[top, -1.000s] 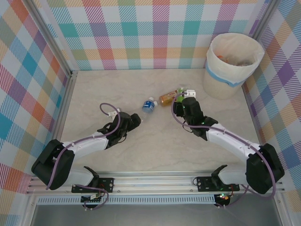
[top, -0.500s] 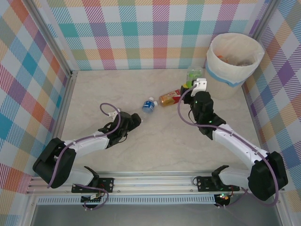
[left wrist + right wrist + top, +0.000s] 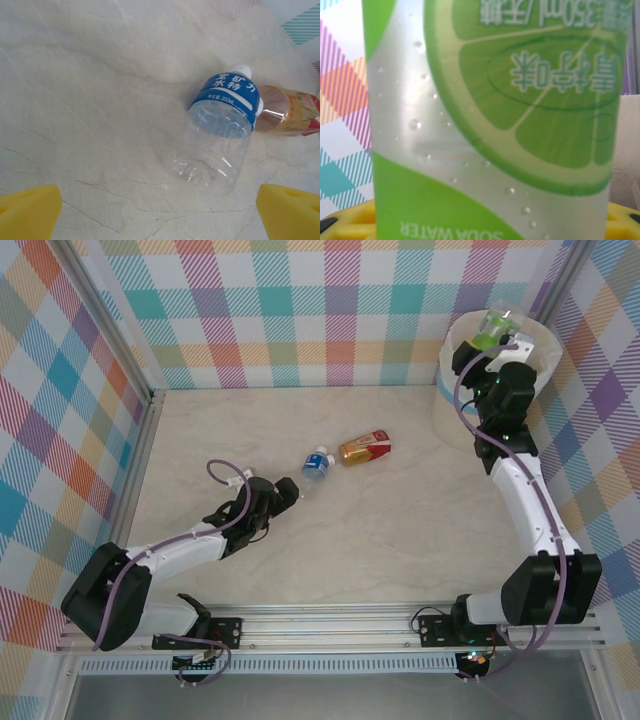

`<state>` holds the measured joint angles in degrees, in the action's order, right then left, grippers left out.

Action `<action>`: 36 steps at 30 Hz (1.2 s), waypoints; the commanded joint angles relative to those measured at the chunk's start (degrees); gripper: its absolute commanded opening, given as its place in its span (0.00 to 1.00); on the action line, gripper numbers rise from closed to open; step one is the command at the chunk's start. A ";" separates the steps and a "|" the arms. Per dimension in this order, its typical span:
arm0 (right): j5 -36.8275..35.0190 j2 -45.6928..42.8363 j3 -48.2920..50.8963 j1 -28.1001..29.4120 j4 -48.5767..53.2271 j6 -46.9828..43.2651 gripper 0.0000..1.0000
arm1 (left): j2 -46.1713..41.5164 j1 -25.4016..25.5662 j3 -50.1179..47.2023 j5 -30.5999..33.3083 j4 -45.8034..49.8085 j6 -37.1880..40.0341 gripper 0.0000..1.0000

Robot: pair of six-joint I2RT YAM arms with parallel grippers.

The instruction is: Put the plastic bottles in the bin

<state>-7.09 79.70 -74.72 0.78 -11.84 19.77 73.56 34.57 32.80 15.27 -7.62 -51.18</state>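
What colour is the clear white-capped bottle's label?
The clear plastic bottle's label is blue with white lettering; left wrist view.

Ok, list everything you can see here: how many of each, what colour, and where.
round white tapered bin with cream liner and blue band: one, far right corner.
clear plastic bottle with blue label: one, lying mid-table.
amber plastic bottle with red label: one, lying beside the blue-labelled one.
clear plastic bottle with green lime label: one, held above the bin.
marbled beige table: one.
plaid walls: multicoloured, around the table.
left end effector: open, yellow pads, low at mid-table.
right end effector: gripping the green-labelled bottle.
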 commanded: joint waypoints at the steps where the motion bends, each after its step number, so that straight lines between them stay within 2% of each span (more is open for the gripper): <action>1: 7.61 5.11 -7.77 -3.94 5.34 6.80 0.52 | -2.86 -0.47 -1.88 2.68 -0.47 0.47 1.00; 8: 7.88 14.22 -17.33 -8.32 7.60 10.69 0.53 | -5.57 -0.55 -3.19 3.39 0.81 0.46 1.00; 15: 4.85 22.84 -26.63 -9.47 10.00 13.16 0.55 | -7.30 -0.70 -3.47 3.52 2.34 0.64 1.00; 18: -0.58 28.81 -35.37 -9.80 16.46 16.61 0.66 | -8.15 -0.73 -3.70 4.01 3.02 0.60 1.00; 21: -3.23 34.84 -44.52 -10.09 22.56 19.91 0.86 | -8.11 -1.18 -2.74 2.48 4.43 2.15 1.00; 24: -1.56 37.87 -50.89 -9.95 26.92 21.72 0.90 | -6.98 -2.44 -0.44 -0.61 7.67 4.45 1.00; 30: -1.18 33.19 -45.78 -9.76 23.79 20.40 0.92 | -3.36 -3.45 2.43 -5.82 7.68 10.13 1.00; 36: 3.57 23.80 -34.25 -9.82 19.32 15.57 0.94 | 4.06 -3.54 8.51 -9.93 7.57 17.52 1.00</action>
<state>-6.74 110.15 -112.20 -8.93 11.57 38.54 74.70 31.73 37.54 8.62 -0.30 -39.97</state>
